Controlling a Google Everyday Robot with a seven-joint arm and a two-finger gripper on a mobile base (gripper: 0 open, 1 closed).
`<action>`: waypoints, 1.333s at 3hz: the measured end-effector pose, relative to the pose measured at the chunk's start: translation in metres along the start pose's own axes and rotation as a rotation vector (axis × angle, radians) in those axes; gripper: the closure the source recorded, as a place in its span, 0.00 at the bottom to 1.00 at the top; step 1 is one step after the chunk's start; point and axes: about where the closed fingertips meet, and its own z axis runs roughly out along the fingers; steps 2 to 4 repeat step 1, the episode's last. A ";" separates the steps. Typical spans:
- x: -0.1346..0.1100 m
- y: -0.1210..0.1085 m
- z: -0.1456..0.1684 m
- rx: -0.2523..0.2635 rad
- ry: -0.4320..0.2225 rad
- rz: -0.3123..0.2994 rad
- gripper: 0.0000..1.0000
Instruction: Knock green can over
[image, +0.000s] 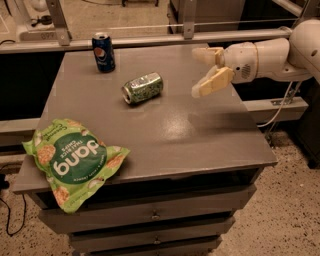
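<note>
Job looks done, rolling is the worry
Table (200, 140), chip bag (75, 160) front-left, gripper (202, 72) wide open and empty right of the green can (143, 88), apart from it; the can lies on its side mid-table, and a nudge could roll it into the blue can (103, 52)

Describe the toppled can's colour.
The green can is mottled green and pale yellow-green, silver-ended, in the camera view. The gripper hovers open beside it, apart.

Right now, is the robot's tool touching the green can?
Apart. The camera view shows bare tabletop between the green can, lying on its side, and the open tool to its right.
</note>
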 end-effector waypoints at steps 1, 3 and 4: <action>0.000 -0.002 -0.009 0.018 0.006 -0.007 0.00; 0.000 -0.002 -0.009 0.018 0.006 -0.007 0.00; 0.000 -0.002 -0.009 0.018 0.006 -0.007 0.00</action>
